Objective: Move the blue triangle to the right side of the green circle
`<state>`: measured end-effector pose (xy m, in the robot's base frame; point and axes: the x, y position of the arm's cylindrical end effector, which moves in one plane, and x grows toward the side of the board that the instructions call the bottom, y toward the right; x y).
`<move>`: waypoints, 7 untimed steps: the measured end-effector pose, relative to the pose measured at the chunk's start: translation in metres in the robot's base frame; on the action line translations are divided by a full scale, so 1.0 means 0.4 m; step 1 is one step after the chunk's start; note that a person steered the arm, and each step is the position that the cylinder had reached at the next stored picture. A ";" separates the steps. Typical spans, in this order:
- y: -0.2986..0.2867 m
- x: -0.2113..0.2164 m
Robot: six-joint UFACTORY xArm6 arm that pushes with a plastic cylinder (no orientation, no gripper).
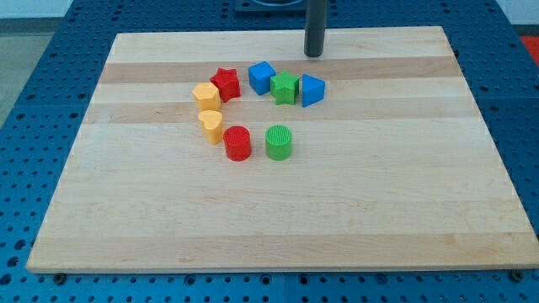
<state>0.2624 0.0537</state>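
Observation:
The blue triangle (312,90) lies on the wooden board, right of a green star (285,87) and close beside it. The green circle (279,142) stands below and to the left of the triangle, near the board's middle. My tip (314,55) is near the board's top edge, just above the blue triangle, with a small gap between them.
A blue cube (262,77) sits left of the green star. A red star (225,84), an orange hexagon (205,94), a yellow heart (210,124) and a red cylinder (237,143) curve round on the left. The board (379,185) rests on a blue perforated table.

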 end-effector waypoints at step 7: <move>0.071 0.437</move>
<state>0.4372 0.0822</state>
